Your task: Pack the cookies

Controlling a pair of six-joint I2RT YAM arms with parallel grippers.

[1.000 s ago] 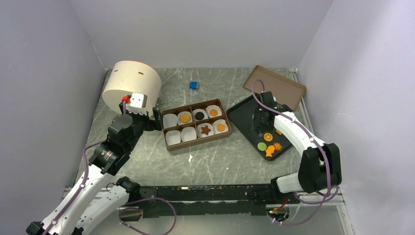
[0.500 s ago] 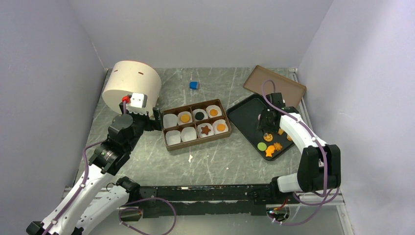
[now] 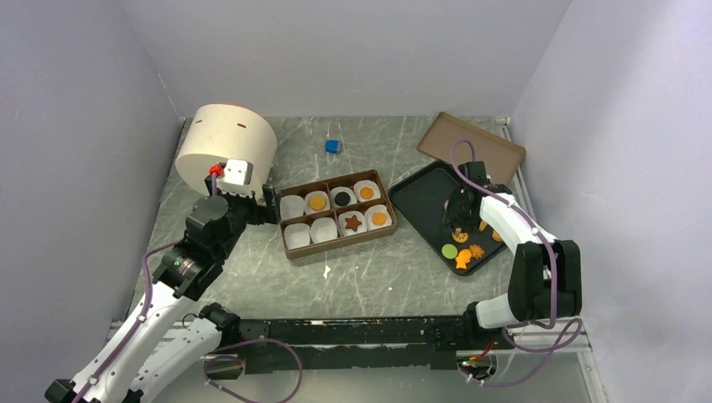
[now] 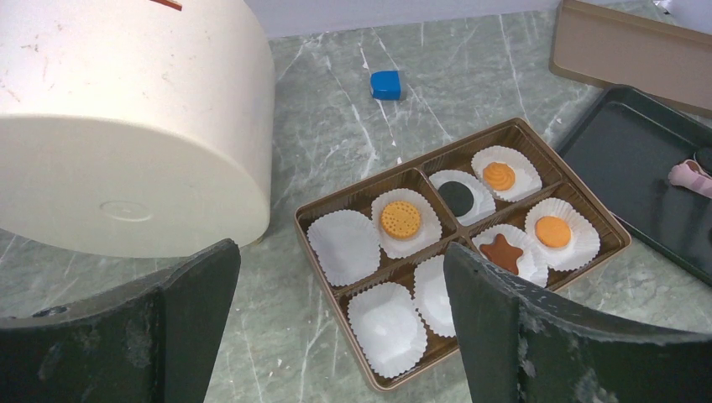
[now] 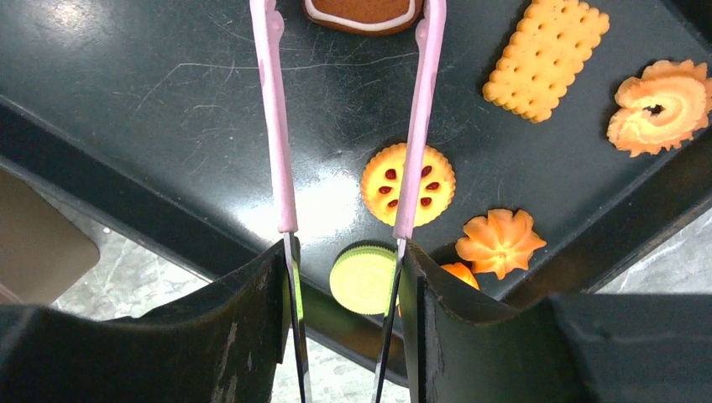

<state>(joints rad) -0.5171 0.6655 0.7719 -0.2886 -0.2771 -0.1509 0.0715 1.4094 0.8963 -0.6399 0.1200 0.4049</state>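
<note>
We log: cream round tub [image 4: 126, 126] beside left gripper [image 4: 336, 256], spread wide; right gripper [image 5: 346, 252], pointed down, clamps pink plastic tongs [image 5: 273, 126] over cookies [image 5: 382, 180] on black tray [image 5: 126, 101].

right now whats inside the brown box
The box holds eight paper cups. Five carry cookies: three orange, one black, one brown star. Three cups are empty. Anything under the cups is hidden.
</note>
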